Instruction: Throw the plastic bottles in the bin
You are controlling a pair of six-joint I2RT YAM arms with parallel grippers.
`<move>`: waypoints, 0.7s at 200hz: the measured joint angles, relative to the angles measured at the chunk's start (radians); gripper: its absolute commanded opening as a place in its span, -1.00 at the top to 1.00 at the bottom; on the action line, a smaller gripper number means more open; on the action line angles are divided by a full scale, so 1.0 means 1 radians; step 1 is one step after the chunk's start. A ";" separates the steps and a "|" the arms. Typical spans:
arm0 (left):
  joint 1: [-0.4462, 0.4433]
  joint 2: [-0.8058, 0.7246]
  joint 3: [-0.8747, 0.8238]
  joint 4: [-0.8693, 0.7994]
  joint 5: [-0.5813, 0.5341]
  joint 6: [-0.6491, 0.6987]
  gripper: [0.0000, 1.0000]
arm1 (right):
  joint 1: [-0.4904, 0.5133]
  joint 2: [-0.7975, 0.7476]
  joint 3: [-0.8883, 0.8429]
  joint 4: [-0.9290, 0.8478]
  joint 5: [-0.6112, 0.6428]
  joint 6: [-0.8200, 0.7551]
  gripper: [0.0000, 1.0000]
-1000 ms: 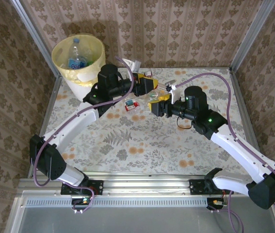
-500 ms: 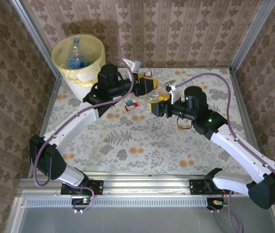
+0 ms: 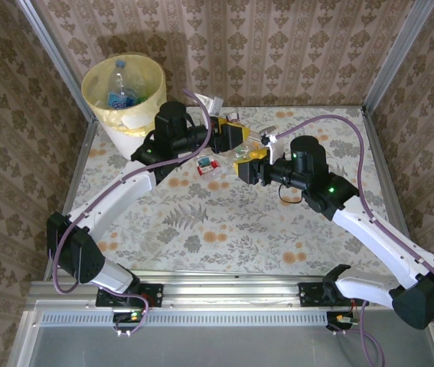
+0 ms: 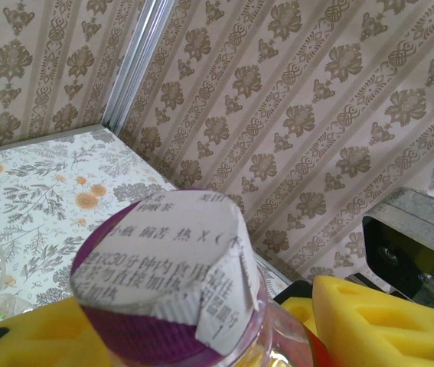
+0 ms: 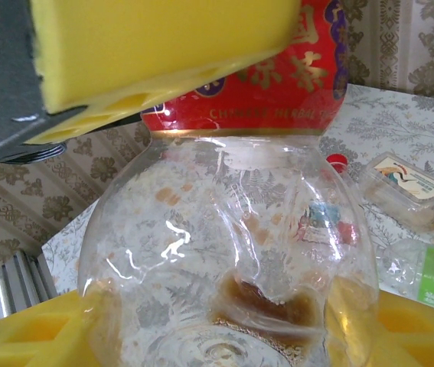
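Clamping a red-labelled bottle, the left end effector hides its top.

One bin sits at the overhead frame's upper left, with one clear bottle visible inside. Both grippers hold one purple-capped, red-labelled bottle.

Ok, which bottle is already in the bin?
The clear blue-labelled bottle standing upright inside the bin. The red-labelled, purple-capped bottle sits in both grippers; others lie on the table.
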 measured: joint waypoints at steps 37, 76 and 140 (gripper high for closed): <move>0.000 0.000 0.000 0.000 0.002 -0.004 0.21 | 0.003 0.000 0.000 0.000 0.005 0.000 0.03; 0.000 0.000 0.000 0.000 0.002 -0.004 0.43 | 0.004 0.000 0.000 0.000 0.008 0.000 -0.25; 0.009 -0.001 0.000 0.000 0.005 -0.005 0.66 | 0.006 0.000 0.000 -0.002 0.023 -0.011 -0.69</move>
